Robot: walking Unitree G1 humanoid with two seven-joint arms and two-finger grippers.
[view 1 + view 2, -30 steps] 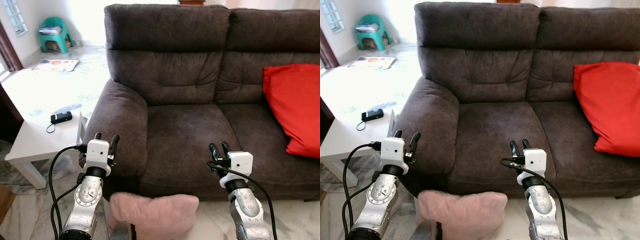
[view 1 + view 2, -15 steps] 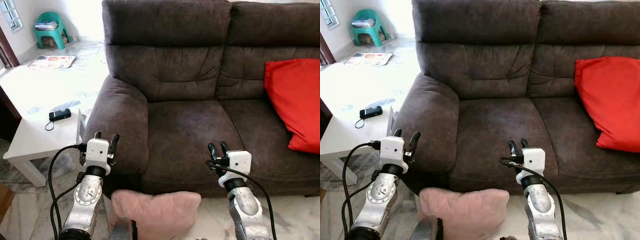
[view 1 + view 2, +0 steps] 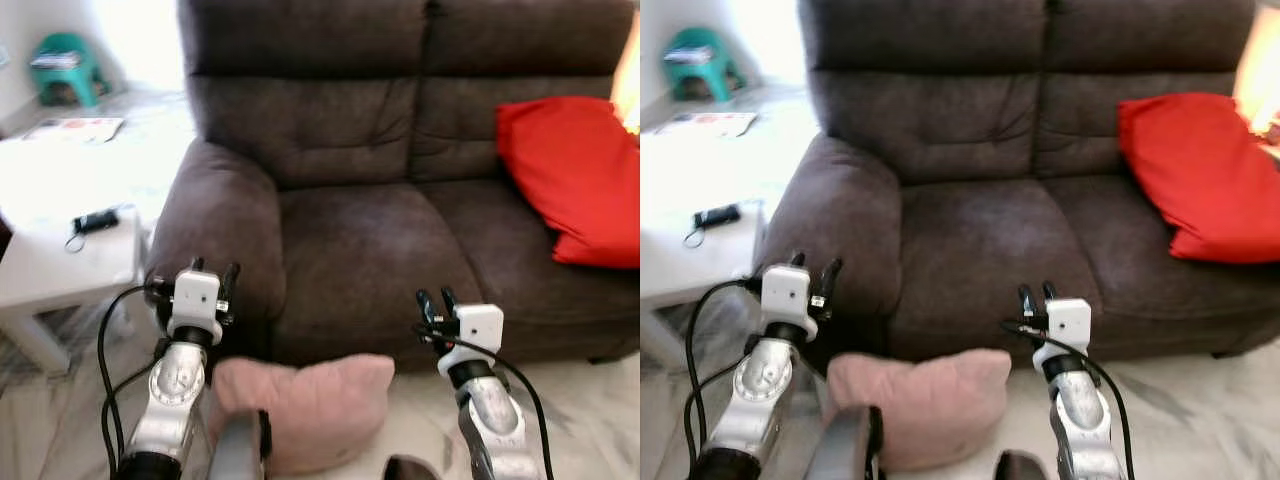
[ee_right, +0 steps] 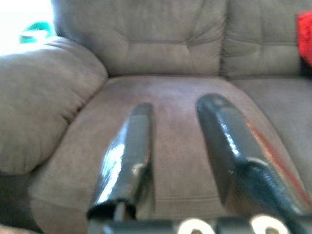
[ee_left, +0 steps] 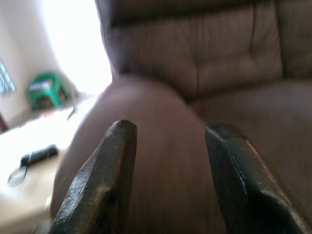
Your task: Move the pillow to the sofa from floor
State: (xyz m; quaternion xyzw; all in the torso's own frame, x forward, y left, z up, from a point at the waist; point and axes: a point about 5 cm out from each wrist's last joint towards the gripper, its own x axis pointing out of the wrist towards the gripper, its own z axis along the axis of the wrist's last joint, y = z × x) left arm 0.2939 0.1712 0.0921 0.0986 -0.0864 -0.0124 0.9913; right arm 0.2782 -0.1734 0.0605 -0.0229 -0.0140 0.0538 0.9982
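A pale pink pillow (image 3: 305, 408) lies on the marble floor against the front of the dark brown sofa (image 3: 380, 250), low between my two arms. My left gripper (image 3: 213, 269) is raised in front of the sofa's left armrest (image 5: 161, 146), above the pillow's left end, fingers open and empty. My right gripper (image 3: 435, 299) is held up before the seat cushion (image 4: 180, 126), to the right of the pillow, fingers open a little with nothing between them. A red cushion (image 3: 570, 175) leans on the sofa's right seat.
A white low table (image 3: 60, 265) with a black device (image 3: 92, 220) stands to the left of the armrest. A green stool (image 3: 62, 65) is far back left. Pale marble floor (image 3: 580, 400) lies in front of the sofa on the right.
The camera has tipped down and turned slightly, so the sofa and table shifted up and left in view and more of the pillow shows. Both grippers hold much the same pose.
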